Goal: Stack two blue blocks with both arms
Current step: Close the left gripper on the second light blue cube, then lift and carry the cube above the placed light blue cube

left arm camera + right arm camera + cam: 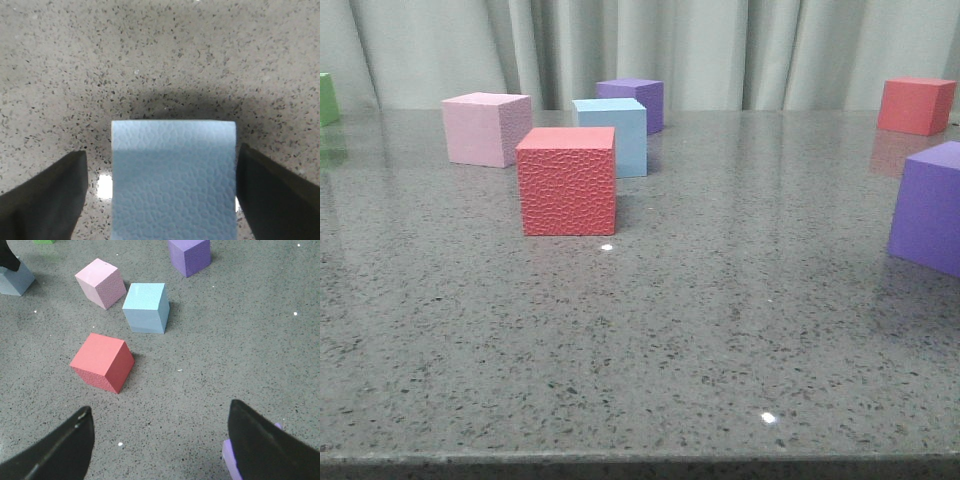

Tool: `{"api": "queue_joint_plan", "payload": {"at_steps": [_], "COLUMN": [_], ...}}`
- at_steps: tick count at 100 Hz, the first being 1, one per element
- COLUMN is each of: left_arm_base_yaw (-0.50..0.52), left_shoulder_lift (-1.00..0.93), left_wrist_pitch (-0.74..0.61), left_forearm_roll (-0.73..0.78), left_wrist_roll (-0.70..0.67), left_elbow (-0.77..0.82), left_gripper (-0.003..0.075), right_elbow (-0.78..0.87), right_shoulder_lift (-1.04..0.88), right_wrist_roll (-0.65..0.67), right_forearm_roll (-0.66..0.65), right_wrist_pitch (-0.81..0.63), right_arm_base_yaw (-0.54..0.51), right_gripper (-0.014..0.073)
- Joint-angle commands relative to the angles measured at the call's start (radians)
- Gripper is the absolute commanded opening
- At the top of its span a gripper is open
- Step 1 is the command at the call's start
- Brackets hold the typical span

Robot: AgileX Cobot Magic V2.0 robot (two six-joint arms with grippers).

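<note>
One pale blue block (612,135) stands on the table behind a red cube (567,180); it also shows in the right wrist view (145,306). The other blue block (173,180) sits on the table between the fingers of my left gripper (162,165). The jaws are open, with a clear gap on one side and a thin one on the other. This block shows at the edge of the right wrist view (15,281) under a dark fingertip, and is outside the front view. My right gripper (160,420) is open and empty above bare table. Neither gripper shows in the front view.
A pink cube (485,128) and a purple cube (632,100) stand near the first blue block. A second red cube (915,105) is at the back right, a large purple cube (930,205) at the right edge, and a green cube (328,98) at the far left.
</note>
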Motion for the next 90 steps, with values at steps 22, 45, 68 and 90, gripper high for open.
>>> {"api": "queue_joint_plan", "payload": {"at_steps": [22,45,68,90], "left_arm_base_yaw": [0.002,0.002,0.002,-0.015], "left_shoulder_lift": [-0.043,-0.043,-0.045,-0.045], "left_wrist_pitch": [-0.028,-0.024,0.012,0.108], "left_forearm_roll": [-0.006,-0.006,-0.014,-0.064], "left_wrist_roll": [0.002,0.002,-0.002,-0.042], "left_elbow": [-0.033,-0.033,-0.044,-0.175], "left_gripper": [0.0529,0.0351,0.0252,0.0253], "right_elbow": [-0.024,-0.024,-0.024,-0.024], "right_shoulder_lift": [-0.013,-0.013,-0.013,-0.013], "right_wrist_roll": [-0.009,-0.009,-0.009,-0.009], "right_forearm_roll": [-0.012,-0.012,-0.012,-0.012], "right_wrist_pitch": [-0.072,-0.074,-0.074,-0.075], "right_arm_base_yaw": [-0.003,-0.003,-0.003,-0.003], "right_gripper": [0.0556,0.0556,0.0556,0.0556]}}
